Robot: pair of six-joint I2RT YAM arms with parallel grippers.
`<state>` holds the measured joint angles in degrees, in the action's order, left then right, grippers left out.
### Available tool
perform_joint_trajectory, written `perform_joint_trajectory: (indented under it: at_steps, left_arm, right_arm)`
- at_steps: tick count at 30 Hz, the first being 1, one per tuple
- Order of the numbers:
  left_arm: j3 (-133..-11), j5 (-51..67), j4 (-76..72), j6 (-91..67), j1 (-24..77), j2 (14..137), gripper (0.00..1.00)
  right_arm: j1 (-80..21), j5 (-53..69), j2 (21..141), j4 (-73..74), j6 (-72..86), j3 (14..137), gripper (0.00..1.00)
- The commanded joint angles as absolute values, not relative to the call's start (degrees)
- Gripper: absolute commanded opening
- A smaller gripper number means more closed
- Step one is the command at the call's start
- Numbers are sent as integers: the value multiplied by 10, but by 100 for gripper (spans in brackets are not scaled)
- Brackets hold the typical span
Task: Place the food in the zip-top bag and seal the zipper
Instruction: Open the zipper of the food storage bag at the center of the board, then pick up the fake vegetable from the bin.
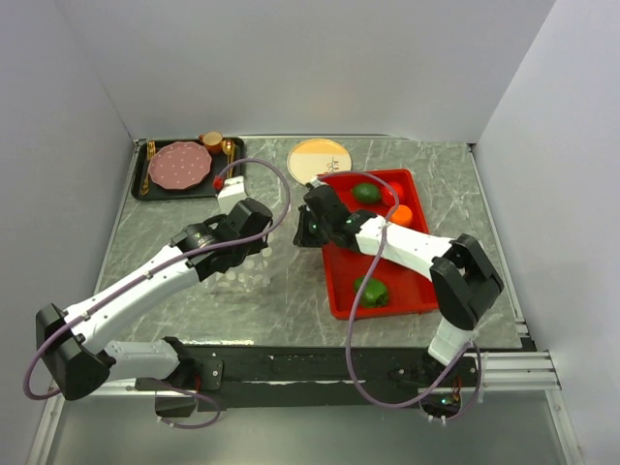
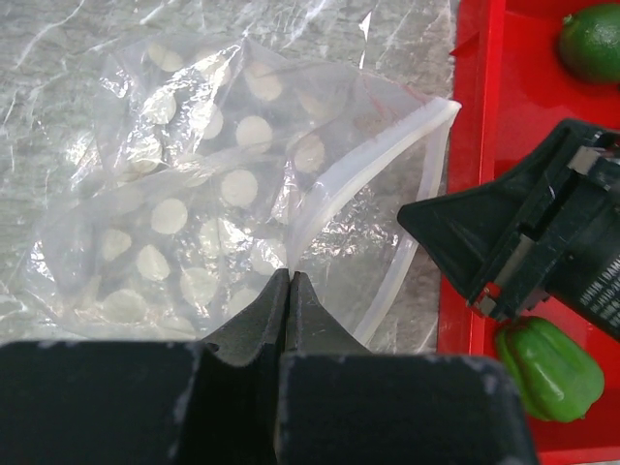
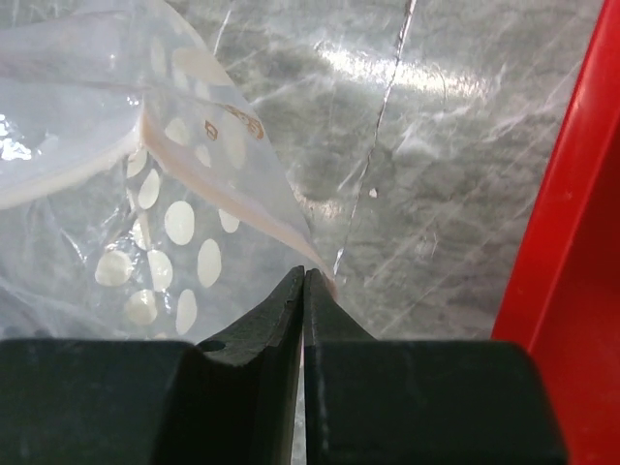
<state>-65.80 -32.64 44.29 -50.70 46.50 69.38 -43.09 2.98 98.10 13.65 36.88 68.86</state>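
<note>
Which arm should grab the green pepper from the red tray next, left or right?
Right, probably. The right gripper hovers over the zip-top bag beside the red tray, close to the green pepper; the left gripper grips the zipper, holding the mouth open.

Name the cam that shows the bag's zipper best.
Left wrist: the zipper shows as an open loop. Right wrist catches only part of it; top external has it too small to make out.
</note>
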Motion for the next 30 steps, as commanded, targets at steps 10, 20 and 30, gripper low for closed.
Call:
perform_joint_trajectory:
  at_steps: [10,20,30]
  left_arm:
    - [-672,-323,428,-538,467,728,1]
    - [-676,-298,407,-521,466,738,1]
    - [-671,-264,401,-506,466,728,1]
  right_arm:
    - [-420,-42,822,141,332,676,48]
    - [-392,-199,616,256,424,505,100]
    - [-235,-217,532,316,462,422,100]
